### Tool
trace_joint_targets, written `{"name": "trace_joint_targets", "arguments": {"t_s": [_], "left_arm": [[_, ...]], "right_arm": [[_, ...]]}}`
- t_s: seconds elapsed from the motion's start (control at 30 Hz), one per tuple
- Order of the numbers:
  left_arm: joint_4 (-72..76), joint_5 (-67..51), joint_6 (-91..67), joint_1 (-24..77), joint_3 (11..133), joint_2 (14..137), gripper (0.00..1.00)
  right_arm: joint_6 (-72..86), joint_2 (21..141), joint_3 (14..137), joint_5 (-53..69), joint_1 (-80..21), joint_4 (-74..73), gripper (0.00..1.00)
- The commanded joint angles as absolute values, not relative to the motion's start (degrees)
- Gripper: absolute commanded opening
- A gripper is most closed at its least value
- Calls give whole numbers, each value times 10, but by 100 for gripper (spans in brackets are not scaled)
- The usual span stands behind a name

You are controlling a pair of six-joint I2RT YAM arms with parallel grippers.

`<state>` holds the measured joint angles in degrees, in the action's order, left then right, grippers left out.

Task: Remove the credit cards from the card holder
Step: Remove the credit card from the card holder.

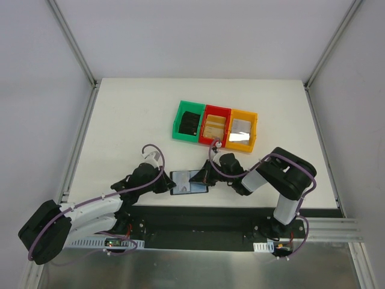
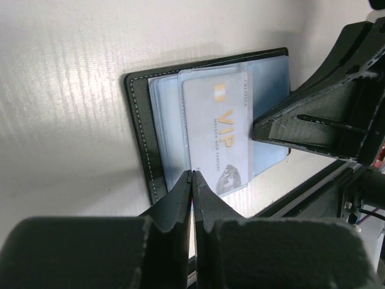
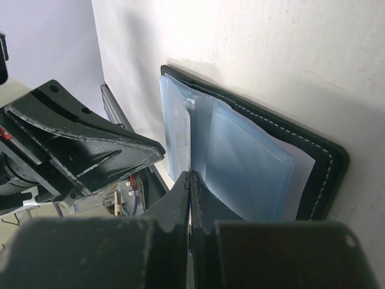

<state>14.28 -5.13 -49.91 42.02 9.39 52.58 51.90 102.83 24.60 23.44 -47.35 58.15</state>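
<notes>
Blk/wht arms [image 1: 90, 212], purple cables [image 1: 212, 160]

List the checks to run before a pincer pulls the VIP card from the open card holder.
1. Card holder lying open: ok.
2. VIP card exposed on top: ok.
3. Left pincer open for a grasp: not ok, shut.
4. Right pincer open for a grasp: not ok, shut.
5. Either pincer pinching anything: cannot tell.

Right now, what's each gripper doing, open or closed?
Left gripper: closed, tips at the card holder edge.
Right gripper: closed, tips at its blue sleeves.
</notes>
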Motion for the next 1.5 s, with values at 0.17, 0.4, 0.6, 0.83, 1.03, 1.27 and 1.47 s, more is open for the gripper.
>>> {"name": "trace_joint_targets", "arguments": {"t_s": [0.17,0.4,0.6,0.83,1.03,1.27,1.47], "left_arm": [[140,-34,-485,422,105,562,0],[151,-33,-483,422,107,579,0],[164,-40,-489,422,99,591,0],[169,-41,-492,423,91,589,0],[181,-46,-497,423,84,593,0],[196,-54,-504,423,76,604,0],[201,-58,-505,423,71,606,0]], "right_arm": [[513,1005,236,245,-468,608,0],[510,1002,243,257,-468,607,18],[505,1003,246,252,-468,592,27],[486,988,249,233,-468,527,29],[480,985,262,235,-474,515,30],[486,993,279,241,-484,524,27],[493,995,279,240,-484,538,23]]}}
